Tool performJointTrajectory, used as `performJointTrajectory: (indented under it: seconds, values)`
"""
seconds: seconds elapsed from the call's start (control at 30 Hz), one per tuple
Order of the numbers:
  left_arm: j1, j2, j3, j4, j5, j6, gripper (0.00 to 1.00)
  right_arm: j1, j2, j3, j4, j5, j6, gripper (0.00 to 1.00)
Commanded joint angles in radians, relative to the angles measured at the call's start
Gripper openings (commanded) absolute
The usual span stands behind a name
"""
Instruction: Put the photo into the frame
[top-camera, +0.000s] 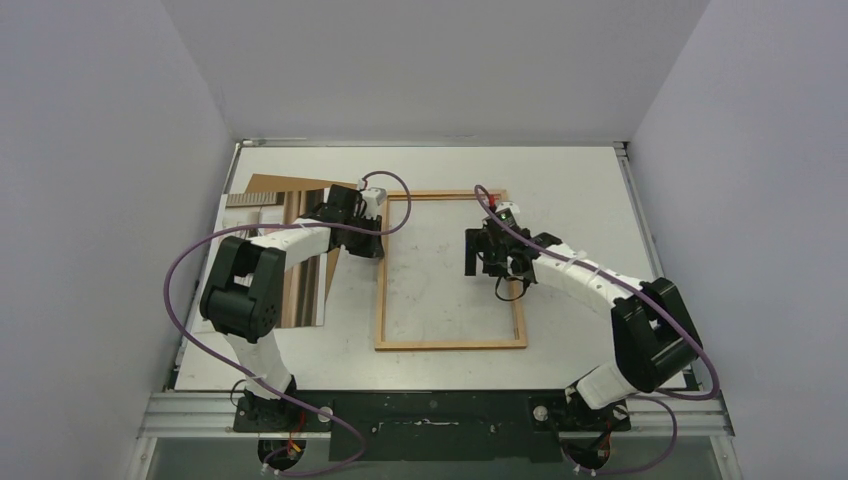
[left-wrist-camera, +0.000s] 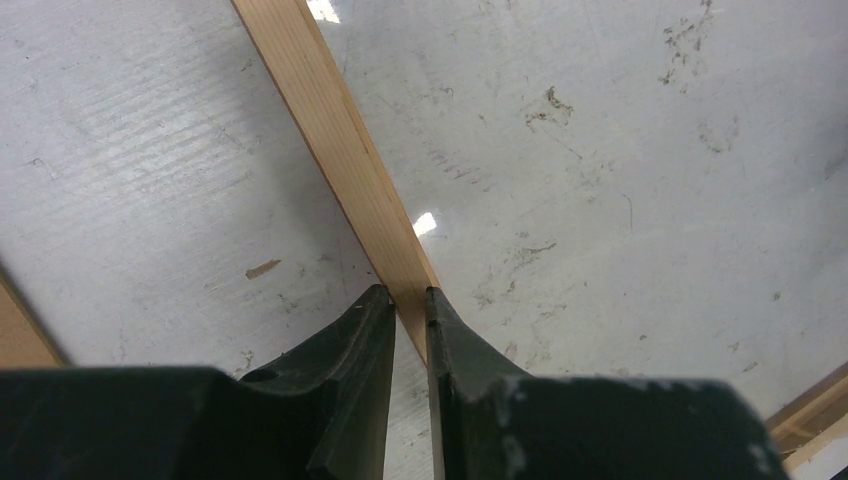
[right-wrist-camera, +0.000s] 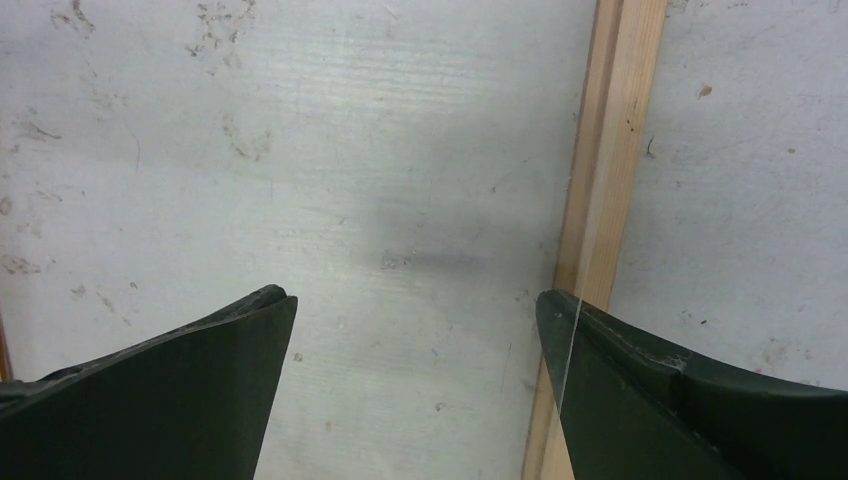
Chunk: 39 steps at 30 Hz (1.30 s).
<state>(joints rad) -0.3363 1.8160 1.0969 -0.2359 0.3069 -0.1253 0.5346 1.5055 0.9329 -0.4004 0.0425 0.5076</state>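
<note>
The frame (top-camera: 450, 345), a narrow light-brown wooden border around a clear pane, lies on the white table in the middle. My left gripper (top-camera: 367, 247) is at its left border, and its jaws are slightly open over the wooden strip (left-wrist-camera: 330, 120) in the left wrist view (left-wrist-camera: 405, 292). My right gripper (top-camera: 487, 258) is open over the pane, just inside the right border (right-wrist-camera: 610, 150), with nothing between its fingers (right-wrist-camera: 415, 298). The photo (top-camera: 300, 285) lies striped side up to the left of the frame, partly under my left arm.
A plain brown fibreboard sheet (top-camera: 272, 185) lies at the back left, beside the photo. Grey walls close in the table on the left, right and back. The arms' purple cables (top-camera: 175, 290) loop over both sides.
</note>
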Motion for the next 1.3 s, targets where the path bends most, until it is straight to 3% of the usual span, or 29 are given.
performJointTrajectory:
  seconds: [0.0, 0.27, 0.4, 0.77, 0.93, 1.1, 1.27]
  values:
    - [0.003, -0.023, 0.002, -0.023, 0.007, 0.013, 0.16, 0.051, 0.026, 0.059, -0.048, 0.059, -0.018, 0.96]
    - [0.007, -0.030, 0.001, -0.023, 0.012, 0.009, 0.15, 0.054, 0.042, 0.064, -0.079, 0.084, -0.033, 1.00]
    - [0.007, -0.033, -0.004, -0.020, 0.015, 0.009, 0.15, 0.068, 0.048, 0.070, -0.100, 0.134, -0.038, 0.90]
    - [0.009, -0.035, 0.000, -0.025, 0.019, 0.005, 0.15, 0.100, 0.056, 0.074, -0.122, 0.226, -0.027, 0.90]
    - [0.009, -0.035, 0.000, -0.029, 0.021, 0.001, 0.15, 0.096, 0.048, 0.043, -0.072, 0.184, -0.023, 0.91]
    - [0.009, -0.034, -0.004, -0.030, 0.021, 0.001, 0.14, 0.037, -0.069, 0.001, 0.006, 0.064, -0.010, 1.00]
    - [0.009, -0.028, 0.000, -0.034, 0.020, 0.004, 0.13, -0.080, -0.222, -0.087, 0.153, -0.189, 0.032, 0.80]
